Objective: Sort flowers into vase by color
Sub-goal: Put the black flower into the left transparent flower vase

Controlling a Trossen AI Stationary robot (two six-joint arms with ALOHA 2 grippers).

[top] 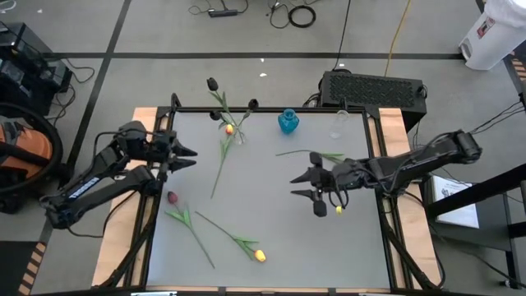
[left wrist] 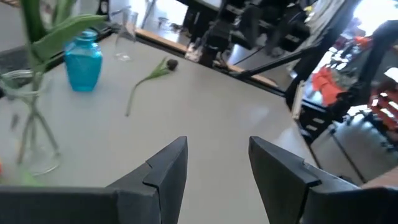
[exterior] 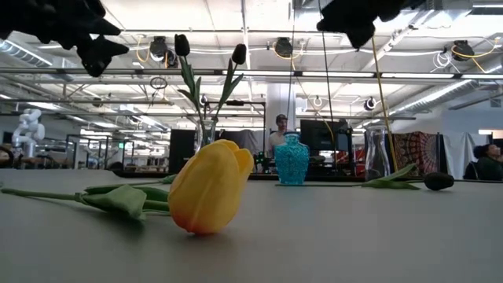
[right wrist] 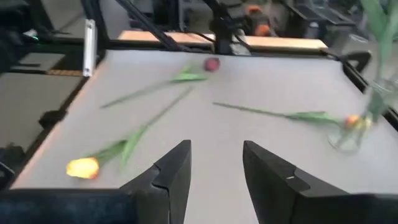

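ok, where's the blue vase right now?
The blue vase stands upright near the table's far edge in the high view, right of the clear vase holding black tulips, with an empty clear vase on its right.

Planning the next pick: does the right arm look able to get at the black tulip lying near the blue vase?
Probably yes. The right gripper, jaws open and empty, hovers well above the table near the black tulip.

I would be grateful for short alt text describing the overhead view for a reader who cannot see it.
Two dark robot arms reach over a grey table strewn with artificial tulips; the left gripper and right gripper both hover open and empty. At the far edge stand a clear vase holding two black tulips and a small blue vase.
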